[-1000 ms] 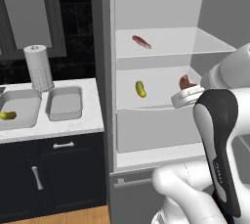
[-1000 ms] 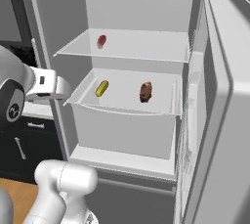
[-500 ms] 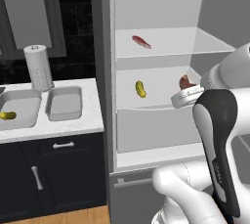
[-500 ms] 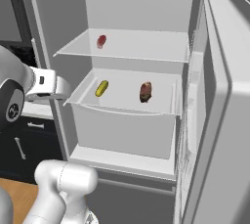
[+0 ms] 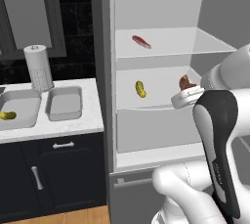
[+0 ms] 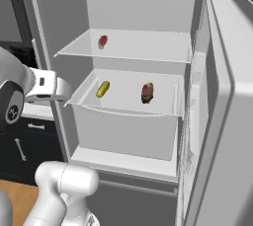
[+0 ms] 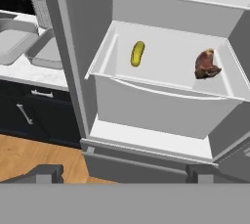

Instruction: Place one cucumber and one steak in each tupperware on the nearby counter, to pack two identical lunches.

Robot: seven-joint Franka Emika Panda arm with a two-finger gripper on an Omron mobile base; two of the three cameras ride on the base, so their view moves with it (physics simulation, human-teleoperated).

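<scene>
so, you're parked in front of the open fridge with the gripper held back from the shelves, its jaws spread wide and holding nothing. one cucumber lies on the middle shelf, left of centre, with the darker steak well apart from it toward the right wall. the slim red steak sits on the upper shelf. over on the counter the two tupperware trays stand side by side: the left tray already holds the other cucumber, while the right tray looks bare.

the step in hand looks like the first reach into the fridge, so pick your target with the trays in mind. the shelf cucumber is probably the easiest: it lies in the open, clear of the walls. come in level over the shelf's raised front lip, staying under the upper shelf, then drop onto it. turn the wrist so the fingers close across its short width, not along its length, since it's glossy and curved and may squirt out. close gently, lift just clear of the lip, and back straight out before you swing toward the counter. it belongs in the right tray.
</scene>
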